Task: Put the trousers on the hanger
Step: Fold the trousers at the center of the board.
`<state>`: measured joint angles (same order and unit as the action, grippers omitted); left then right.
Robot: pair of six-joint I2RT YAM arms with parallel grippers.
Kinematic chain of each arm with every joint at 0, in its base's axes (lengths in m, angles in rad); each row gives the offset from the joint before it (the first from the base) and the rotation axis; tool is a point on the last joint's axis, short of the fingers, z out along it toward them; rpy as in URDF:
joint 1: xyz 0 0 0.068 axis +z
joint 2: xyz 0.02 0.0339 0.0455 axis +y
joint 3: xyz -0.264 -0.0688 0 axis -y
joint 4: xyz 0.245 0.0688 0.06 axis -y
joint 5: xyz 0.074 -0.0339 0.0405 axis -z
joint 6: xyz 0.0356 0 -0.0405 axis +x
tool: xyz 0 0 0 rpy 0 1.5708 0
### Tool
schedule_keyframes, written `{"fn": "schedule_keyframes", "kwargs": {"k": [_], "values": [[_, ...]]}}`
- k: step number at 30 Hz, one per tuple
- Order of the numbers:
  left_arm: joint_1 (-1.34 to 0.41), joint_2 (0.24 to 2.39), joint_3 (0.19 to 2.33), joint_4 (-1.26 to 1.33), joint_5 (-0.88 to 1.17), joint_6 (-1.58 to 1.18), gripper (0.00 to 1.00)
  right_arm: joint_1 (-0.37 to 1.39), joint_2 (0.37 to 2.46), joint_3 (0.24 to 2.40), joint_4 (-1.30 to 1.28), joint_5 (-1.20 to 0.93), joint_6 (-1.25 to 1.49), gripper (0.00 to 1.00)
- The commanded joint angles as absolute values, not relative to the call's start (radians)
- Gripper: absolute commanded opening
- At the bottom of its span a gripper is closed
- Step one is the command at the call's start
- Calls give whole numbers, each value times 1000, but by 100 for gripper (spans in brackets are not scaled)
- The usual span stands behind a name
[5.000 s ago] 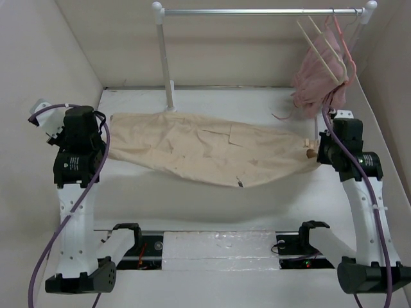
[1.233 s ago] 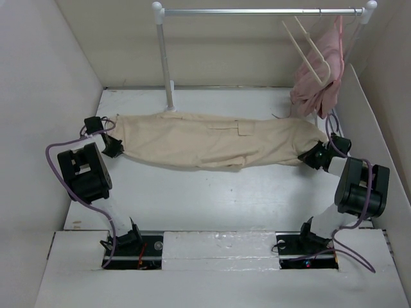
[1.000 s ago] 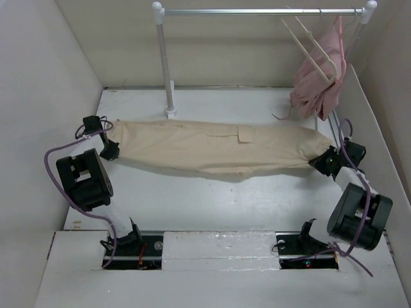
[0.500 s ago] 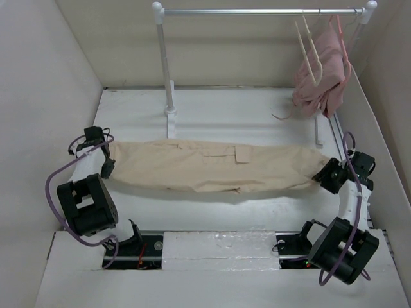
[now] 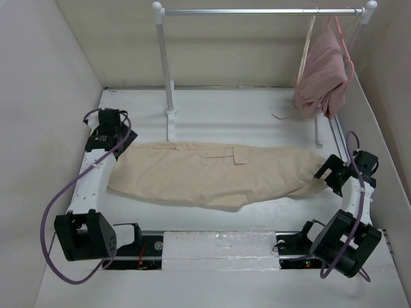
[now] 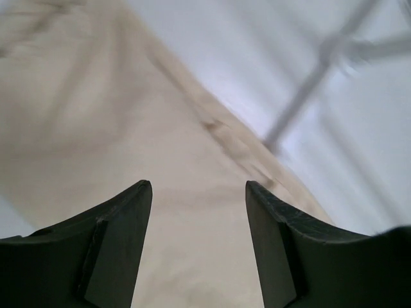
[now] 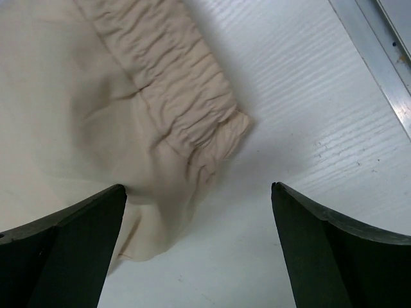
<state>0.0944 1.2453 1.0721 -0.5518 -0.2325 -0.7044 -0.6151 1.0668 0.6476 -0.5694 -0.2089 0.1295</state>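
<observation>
The left wrist view was blurred, so the cloth under your left fingers (image 6: 122,244) showed only as a soft tan surface with a faint seam, and the grey lines beyond it were hard to identify. The hanger (image 5: 306,51) hung edge-on from the rail (image 5: 257,11) at the far right, so it read as one thin cream line just beside a pink garment (image 5: 324,70).

The trousers (image 5: 212,173) lay flat across the tabletop (image 5: 257,115) from left to right. They were light beige and lightly creased, with a pocket flap near the middle.

Your left fingers stood partly apart above the trousers' left end, gripping nothing. Your right fingers (image 7: 70,250) stood wide apart over the gathered right end, which rested on the tabletop unheld.

The rail's upright post (image 5: 164,64) stood just behind the trousers. A metal track (image 7: 379,51) ran along the right edge.
</observation>
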Motion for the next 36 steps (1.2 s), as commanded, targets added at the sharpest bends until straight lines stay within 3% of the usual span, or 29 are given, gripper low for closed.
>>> {"fn": "schedule_keyframes", "kwargs": {"k": [1,6,15,18,22,30,32,36], "values": [[-64,1178,1043,-441,-89,-710,56,-666,1118,598,-424,-231,152,100],[-231,1152,896,-302,57,-739,54,-676,1236,565,-270,-347,172,100],[-737,1412,1052,-313,-150,-741,53,-627,1361,525,-83,-396,307,96],[-759,1453,1055,-302,-143,-759,53,-627,1384,532,-37,-417,331,88],[-759,1448,1031,-284,-146,-747,52,-618,1336,566,-134,-465,250,100],[-768,1453,1034,-275,-87,-753,51,-618,1071,512,-232,-456,133,100],[-778,1447,1054,-281,-104,-744,51,-618,1087,497,-181,-469,146,100],[-778,1445,1068,-311,-132,-729,50,-618,1346,543,-82,-497,155,100]]}}
